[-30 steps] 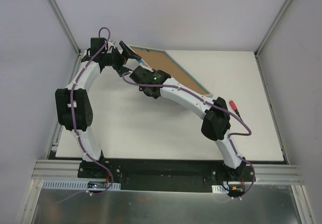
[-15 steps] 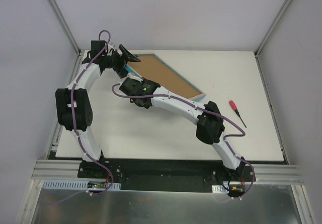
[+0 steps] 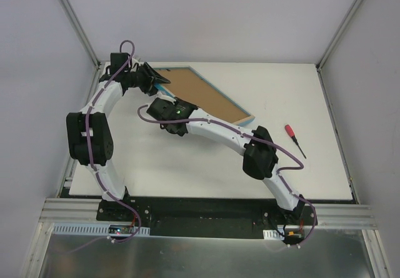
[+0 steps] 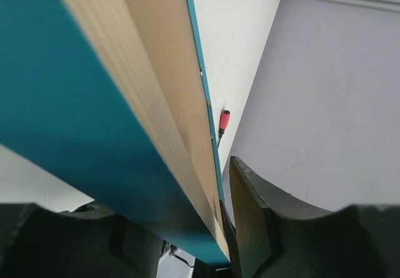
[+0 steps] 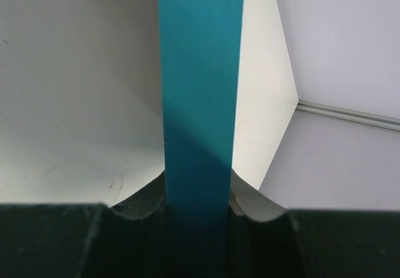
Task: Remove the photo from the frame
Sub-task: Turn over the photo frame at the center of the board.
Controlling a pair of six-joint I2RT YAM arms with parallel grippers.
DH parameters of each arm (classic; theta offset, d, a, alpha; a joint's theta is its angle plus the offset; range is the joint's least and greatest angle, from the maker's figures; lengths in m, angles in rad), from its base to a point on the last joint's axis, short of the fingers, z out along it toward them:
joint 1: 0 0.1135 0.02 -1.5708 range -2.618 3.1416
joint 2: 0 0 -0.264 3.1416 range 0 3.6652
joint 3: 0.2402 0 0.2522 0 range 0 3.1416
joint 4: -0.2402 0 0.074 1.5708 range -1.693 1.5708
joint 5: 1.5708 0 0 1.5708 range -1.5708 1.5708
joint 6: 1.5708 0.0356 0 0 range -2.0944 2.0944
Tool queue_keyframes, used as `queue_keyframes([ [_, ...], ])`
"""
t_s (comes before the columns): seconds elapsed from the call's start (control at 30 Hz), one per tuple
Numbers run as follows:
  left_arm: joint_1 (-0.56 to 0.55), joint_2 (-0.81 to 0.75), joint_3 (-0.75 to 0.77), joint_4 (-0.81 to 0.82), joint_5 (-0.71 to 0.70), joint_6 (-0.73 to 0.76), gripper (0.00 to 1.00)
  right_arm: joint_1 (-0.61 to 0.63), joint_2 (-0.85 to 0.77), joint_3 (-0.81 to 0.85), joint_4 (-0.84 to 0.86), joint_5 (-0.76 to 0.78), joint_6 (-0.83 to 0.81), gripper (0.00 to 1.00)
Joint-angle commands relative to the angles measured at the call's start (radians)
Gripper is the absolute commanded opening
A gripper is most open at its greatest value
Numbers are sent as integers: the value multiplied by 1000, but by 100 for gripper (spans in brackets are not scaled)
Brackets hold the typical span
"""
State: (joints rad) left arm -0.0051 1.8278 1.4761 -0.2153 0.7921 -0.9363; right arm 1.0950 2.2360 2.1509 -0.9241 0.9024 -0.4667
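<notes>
Teal rectangular frame [image 5: 200,103], matte brown backing [image 3: 203,94].

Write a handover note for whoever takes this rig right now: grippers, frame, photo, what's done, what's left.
Right gripper: shut on the blue edge of the frame.
Left gripper: straddles the frame's far-left corner; can't tell whether it pinches.
Frame: back side up over the far side of the table, brown backing board in place.
Photo: not visible, presumably under the board.
Red-handled screwdriver: on the table to the right, no gripper near it.
Done: frame gripped. Left: remove the backing board, take out the photo.
</notes>
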Motion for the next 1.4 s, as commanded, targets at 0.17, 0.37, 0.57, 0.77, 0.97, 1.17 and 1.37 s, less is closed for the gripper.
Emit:
queue_keyframes([
  [0.17,34,-76,-30,30,2,8,34,46,4,15,-38,-51,-47,8],
  [0.37,45,-71,-33,30,15,14,23,62,-10,-9,-27,-54,-63,65],
  [0.57,57,-62,-33,30,24,25,15,66,-59,-28,-58,-131,-32,89],
  [0.77,73,-47,-36,28,47,48,10,68,-142,1,-146,-408,-10,96],
  [0.97,86,-25,-63,28,65,79,8,60,-272,23,-202,-658,-26,96],
  [1.17,86,-18,-89,27,56,119,7,16,-367,56,-263,-884,-29,96],
  [1.37,96,-15,-100,1,58,172,8,-101,-429,78,-301,-1043,-32,96],
])
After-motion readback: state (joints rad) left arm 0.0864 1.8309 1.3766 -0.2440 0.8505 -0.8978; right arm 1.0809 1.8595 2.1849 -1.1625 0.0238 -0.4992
